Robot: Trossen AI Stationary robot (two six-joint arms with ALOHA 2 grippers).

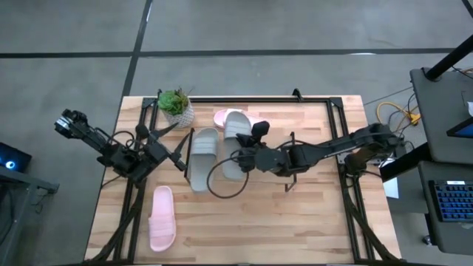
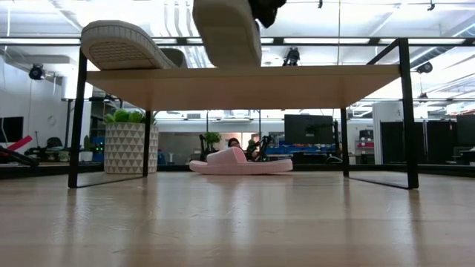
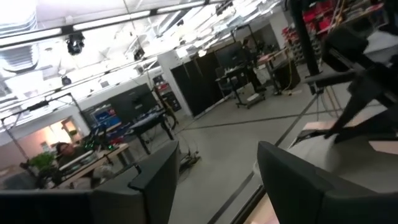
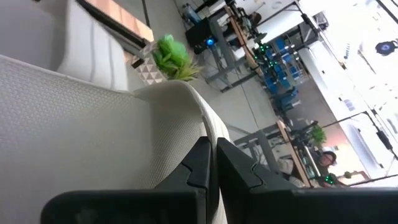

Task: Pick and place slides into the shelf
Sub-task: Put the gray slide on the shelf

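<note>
High view: right tool (image 1: 238,158) is clamped on a grey slide (image 1: 233,142), holding it over the shelf (image 1: 336,103) board right next to the other grey one (image 1: 202,157). Looks like the placing step, so next it needs lowering flat, then letting go. Left tool (image 1: 174,157) waits open near the shelf's left end.
</note>
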